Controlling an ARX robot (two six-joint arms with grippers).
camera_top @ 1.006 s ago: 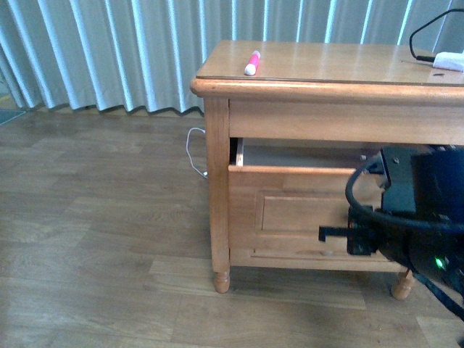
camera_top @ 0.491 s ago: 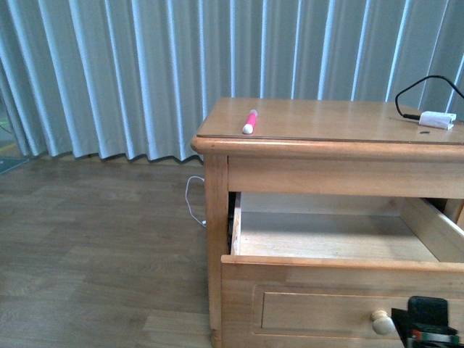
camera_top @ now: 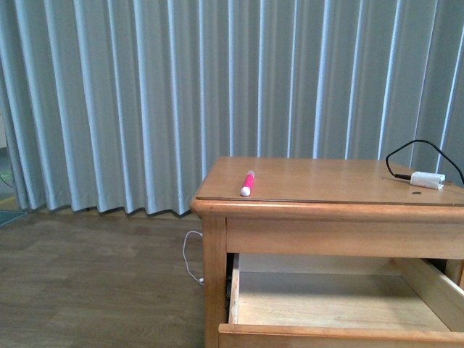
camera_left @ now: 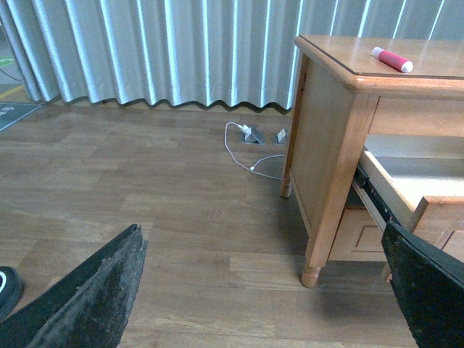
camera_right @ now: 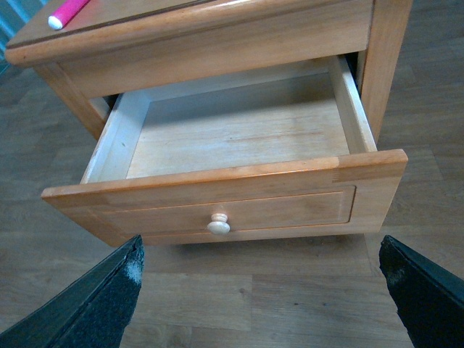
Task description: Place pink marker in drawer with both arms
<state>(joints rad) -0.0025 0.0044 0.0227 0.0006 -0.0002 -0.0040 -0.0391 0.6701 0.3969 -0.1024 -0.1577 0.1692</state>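
Pink marker (camera_top: 248, 183): short, bright pink, white end; we log it lying on the cabinet top (camera_top: 326, 177), above the open drawer (camera_right: 217, 181). White plug block (camera_top: 426, 179) well apart. Left gripper (camera_left: 262, 232), right gripper (camera_right: 261, 243): both spread wide.

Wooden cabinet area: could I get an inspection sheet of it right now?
Surface: honey-coloured wooden cabinet top, glossy.
Job's things: short pink marker with white end lies on the top near its left edge; upper drawer pulled open, empty.
Clutter: small white plug block at the top's right.
Grippers: left gripper and right gripper both open, holding nothing.
Cables: black cable at plug block; white cable on floor.
Surroundings: pale pleated curtain, wood-look floor.
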